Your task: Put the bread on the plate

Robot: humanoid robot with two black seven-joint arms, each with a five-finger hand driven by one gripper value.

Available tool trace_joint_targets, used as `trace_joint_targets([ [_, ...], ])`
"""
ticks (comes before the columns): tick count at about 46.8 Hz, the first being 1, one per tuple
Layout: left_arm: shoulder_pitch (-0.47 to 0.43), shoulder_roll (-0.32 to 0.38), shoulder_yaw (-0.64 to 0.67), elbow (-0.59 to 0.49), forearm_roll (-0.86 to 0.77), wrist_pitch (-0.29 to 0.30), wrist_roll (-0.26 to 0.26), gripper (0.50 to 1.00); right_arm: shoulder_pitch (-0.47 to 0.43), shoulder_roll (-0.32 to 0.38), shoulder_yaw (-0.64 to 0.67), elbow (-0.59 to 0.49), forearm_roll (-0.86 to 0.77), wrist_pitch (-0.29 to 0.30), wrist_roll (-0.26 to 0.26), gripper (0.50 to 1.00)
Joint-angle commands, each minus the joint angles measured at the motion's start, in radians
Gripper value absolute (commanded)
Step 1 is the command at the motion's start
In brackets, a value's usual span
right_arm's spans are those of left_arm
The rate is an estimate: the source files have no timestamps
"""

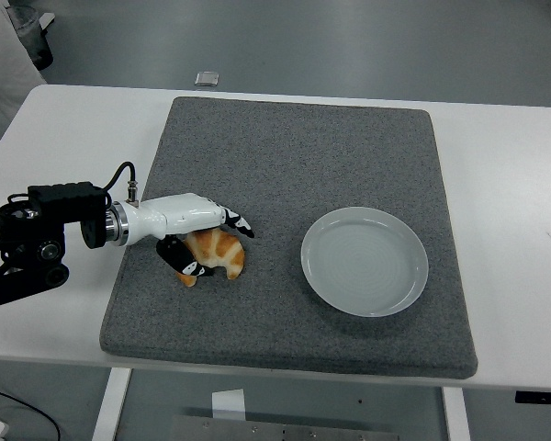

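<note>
A golden croissant (220, 256) lies on the grey mat (303, 165), left of centre. My left hand (208, 241) is closing around it: the fingers (235, 220) lie over its top and the thumb (182, 260) presses in from the near side. The croissant still rests on the mat. An empty white plate (365, 260) sits on the mat to the right, about a hand's length away. My right arm is out of view.
The mat covers the middle of the white table (64, 138). A small grey object (207, 79) lies on the floor beyond the table's far edge. A person's white sleeve (5, 55) shows at the top left corner.
</note>
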Motion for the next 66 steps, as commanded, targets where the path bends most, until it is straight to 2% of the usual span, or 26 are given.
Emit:
trace_joint_targets([
  [1,0.000,0.001,0.000,0.000,0.002,0.000,-0.001,0.821,0.000,0.000,0.000,0.000,0.000,0.000,0.000,0.932],
  [13,0.000,0.003,0.009,-0.002,0.036,-0.003,-0.007,0.709,0.000,0.000,0.000,0.000,0.000,0.000,0.000,0.932],
  [20,0.000,0.003,0.009,-0.002,0.036,-0.005,-0.008,0.698,0.000,0.000,0.000,0.000,0.000,0.000,0.000,0.932],
  [22,0.000,0.003,0.009,-0.002,0.036,-0.005,-0.008,0.671,0.000,0.000,0.000,0.000,0.000,0.000,0.000,0.932],
  [25,-0.003,0.003,0.009,-0.002,0.036,-0.006,-0.010,0.666,0.000,0.000,0.000,0.000,0.000,0.000,0.000,0.932],
  [37,-0.020,0.007,0.006,-0.003,0.036,-0.011,-0.037,0.500,0.000,0.000,0.000,0.000,0.000,0.000,0.000,0.932],
  [43,-0.047,0.013,0.006,-0.003,0.035,-0.017,-0.054,0.500,0.000,0.000,0.000,0.000,0.000,0.000,0.000,0.932],
  [48,-0.083,0.017,-0.003,-0.002,0.027,-0.052,-0.056,0.500,0.000,0.000,0.000,0.000,0.000,0.000,0.000,0.932],
  [56,-0.173,-0.006,-0.006,0.008,0.012,-0.075,-0.056,0.500,0.000,0.000,0.000,0.000,0.000,0.000,0.000,0.932],
  [66,-0.233,-0.126,0.002,0.083,-0.010,-0.097,-0.056,0.500,0.000,0.000,0.000,0.000,0.000,0.000,0.000,0.932],
])
